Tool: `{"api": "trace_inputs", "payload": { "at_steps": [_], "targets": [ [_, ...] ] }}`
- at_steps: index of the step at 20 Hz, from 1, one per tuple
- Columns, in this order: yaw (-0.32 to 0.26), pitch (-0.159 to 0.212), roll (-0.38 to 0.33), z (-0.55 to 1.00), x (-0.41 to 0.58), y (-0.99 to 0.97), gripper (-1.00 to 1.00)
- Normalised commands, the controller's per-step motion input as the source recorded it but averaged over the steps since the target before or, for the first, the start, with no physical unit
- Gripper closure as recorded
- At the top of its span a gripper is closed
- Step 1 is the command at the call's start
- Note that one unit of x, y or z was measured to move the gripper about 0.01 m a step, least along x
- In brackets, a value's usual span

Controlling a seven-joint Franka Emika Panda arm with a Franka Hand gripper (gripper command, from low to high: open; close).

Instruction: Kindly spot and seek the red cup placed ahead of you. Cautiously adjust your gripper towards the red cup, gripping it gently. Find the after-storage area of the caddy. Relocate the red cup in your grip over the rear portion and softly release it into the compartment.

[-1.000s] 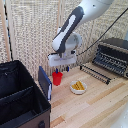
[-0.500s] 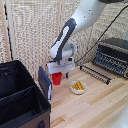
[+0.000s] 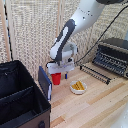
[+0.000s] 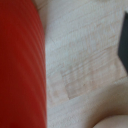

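Two sections are seen in the caddy, which is set at the exterior view's left on the bench, its open top ready to receive things. The gripper is lowered just over the red cup, which is stood upright on the bench between the caddy and a white bowl, apparently for a grasp. The jaws are spread wide; no closure on the cup is shown.
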Motion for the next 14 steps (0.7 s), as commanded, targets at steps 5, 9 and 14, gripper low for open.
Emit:
{"api": "trace_inputs", "payload": {
  "at_steps": [5,9,14],
  "targets": [
    [-0.073,-0.025,0.017,0.19,0.0,0.02,1.0],
    [-0.045,0.0,0.082,0.25,0.0,0.03,1.0],
    [-0.031,0.002,0.123,0.45,0.007,0.0,1.0]
  ]
}}
